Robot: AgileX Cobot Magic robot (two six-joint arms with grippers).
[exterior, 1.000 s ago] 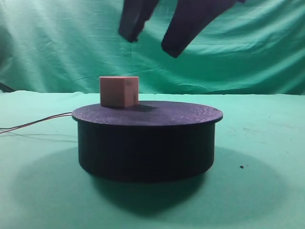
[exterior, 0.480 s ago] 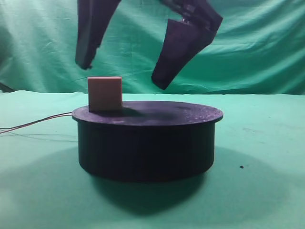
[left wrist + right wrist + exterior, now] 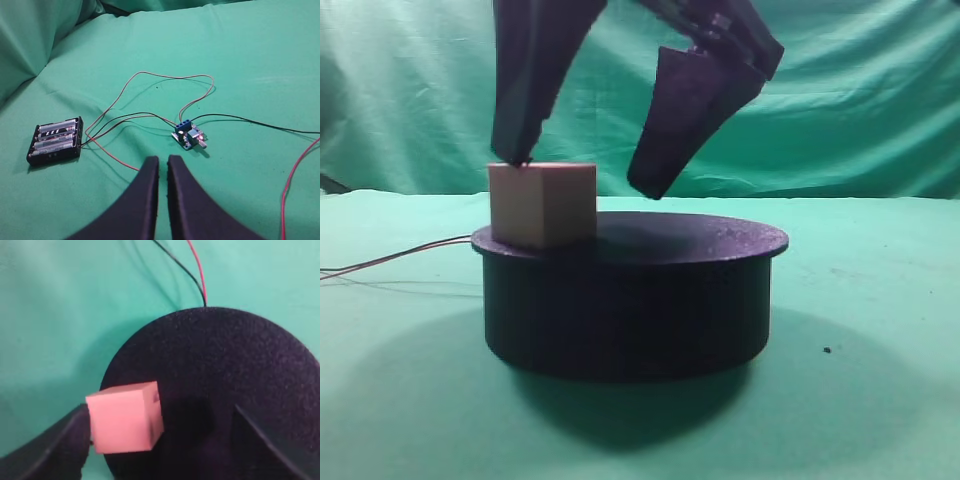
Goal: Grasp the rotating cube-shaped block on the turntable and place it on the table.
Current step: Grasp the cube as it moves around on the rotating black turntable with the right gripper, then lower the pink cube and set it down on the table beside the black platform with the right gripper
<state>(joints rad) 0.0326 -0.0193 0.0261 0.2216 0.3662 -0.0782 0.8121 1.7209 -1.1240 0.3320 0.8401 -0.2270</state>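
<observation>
Sitting at the far left edge of the turntable (image 3: 630, 290), the cube-shaped block (image 3: 542, 205) rests flat on the rough black top with one vertical edge turned toward the high camera, so two side faces show; being a cube, it has no long axis to speak of, and its top face lies level. To its left, thin wires (image 3: 390, 262) trail off across the table (image 3: 880, 340), the wrinkled green cloth that also rises as a backdrop behind. Directly above the block hangs the right gripper (image 3: 580, 175), its two dark fingers spread apart; the left finger tip sits right at the block's upper left corner, whether touching or just over it I cannot tell, while the right finger tip hangs clear of the block, above the middle of the disc. The jaws stand apart and hold nothing. From the right wrist view the block (image 3: 125, 416) lies at the disc's rim, close against the left finger (image 3: 45, 450), with open black surface between it and the other finger (image 3: 272, 445), and a red and a black wire run away from the far edge of the turntable (image 3: 240, 355). The left wrist view shows the left gripper (image 3: 162, 167) with fingers nearly together and nothing between them, over green cloth bearing a battery holder (image 3: 55, 141), a small circuit board (image 3: 190, 136) and looping wires.
</observation>
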